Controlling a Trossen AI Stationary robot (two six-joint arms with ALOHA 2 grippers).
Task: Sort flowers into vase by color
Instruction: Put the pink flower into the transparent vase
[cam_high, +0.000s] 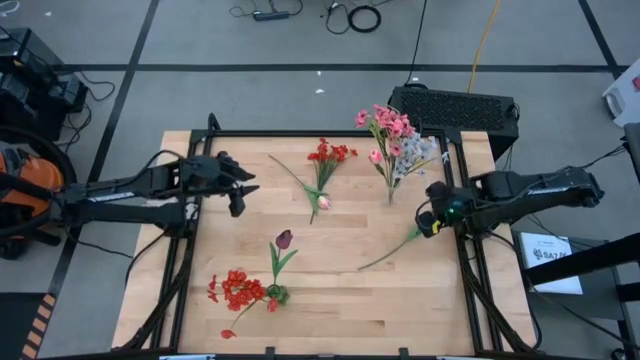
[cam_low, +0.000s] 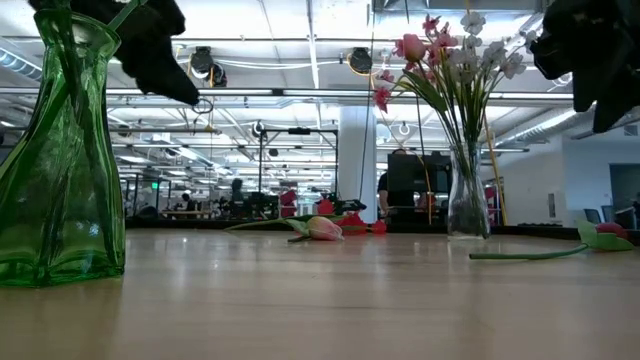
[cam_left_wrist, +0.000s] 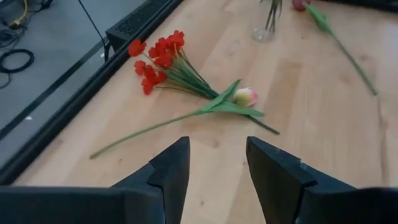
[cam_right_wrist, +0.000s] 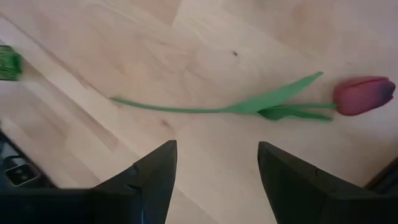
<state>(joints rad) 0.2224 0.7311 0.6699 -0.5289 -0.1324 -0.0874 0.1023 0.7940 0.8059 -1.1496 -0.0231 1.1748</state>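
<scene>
Two spread end effectors, left (cam_high: 238, 188) and right (cam_high: 432, 215), hover over the flower-strewn wooden table (cam_high: 340, 300).

No legible text, labels or numbers anywhere; white paper sheet (cam_high: 549, 252) beside the table's right edge carried dark print, too small to read.

— What sort of place is this?
— A big open lab or industrial hall: ceiling ducts (cam_low: 300, 95), strip lights, a white pillar (cam_low: 355, 165).
— And nearer the rig?
— A wooden table (cam_high: 330, 300) on grey taped floor (cam_high: 250, 95), loose cables (cam_high: 362, 17), equipment cases.
</scene>
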